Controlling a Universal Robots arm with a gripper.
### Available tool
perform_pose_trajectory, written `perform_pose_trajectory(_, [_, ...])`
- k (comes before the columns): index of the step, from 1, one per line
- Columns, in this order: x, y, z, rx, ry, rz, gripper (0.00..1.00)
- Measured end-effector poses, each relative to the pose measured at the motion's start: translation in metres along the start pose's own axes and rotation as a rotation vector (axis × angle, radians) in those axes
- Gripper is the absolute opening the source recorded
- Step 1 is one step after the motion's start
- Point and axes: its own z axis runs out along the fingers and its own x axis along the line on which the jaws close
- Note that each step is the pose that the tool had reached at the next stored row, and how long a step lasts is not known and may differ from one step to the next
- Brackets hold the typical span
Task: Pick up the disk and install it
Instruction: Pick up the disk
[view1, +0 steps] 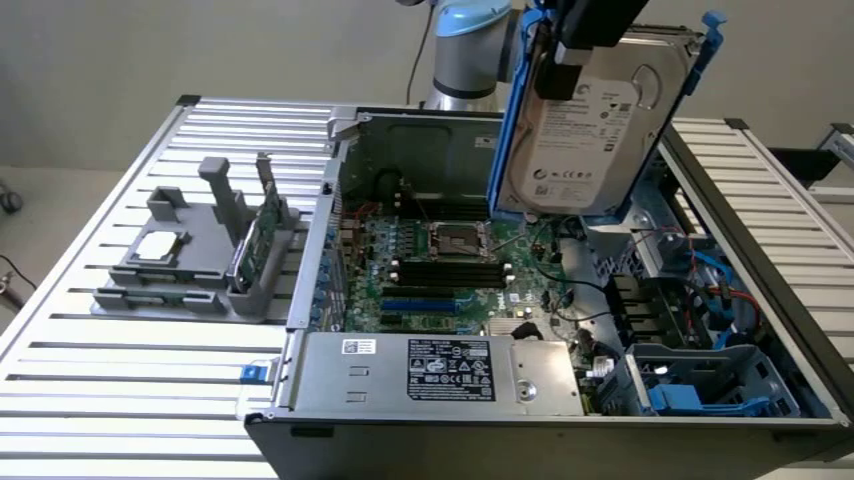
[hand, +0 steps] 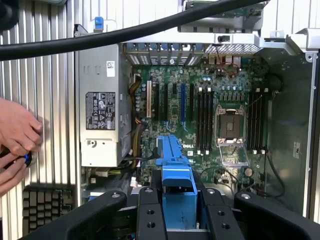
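The disk (view1: 597, 125) is a silver-grey hard drive with a white label in a blue plastic carrier. It hangs upright in the air above the open computer case (view1: 334, 210), over the case's far right part. My gripper (view1: 583, 45) is shut on its top edge. In the wrist view the blue carrier (hand: 176, 175) sits clamped between the black fingers (hand: 150, 217), with the motherboard (hand: 200, 100) far below it.
The case holds a motherboard (view1: 447, 260), a power supply (view1: 441, 370) and a drive bay with blue parts (view1: 707, 385). A grey fixture (view1: 174, 270) with a green card (view1: 260, 235) and a small chip (view1: 158, 245) stands on the slatted table. A person's hands (hand: 17, 137) are beside the case.
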Motion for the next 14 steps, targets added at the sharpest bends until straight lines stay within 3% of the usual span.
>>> perform_pose_trajectory(5, [0.011,-0.0111,-0.0004,-0.0091,-0.0015,0.000,0.33])
perform_pose_trajectory(14, [0.031,-0.0409,0.0030,-0.0094,-0.0015,0.000,0.33])
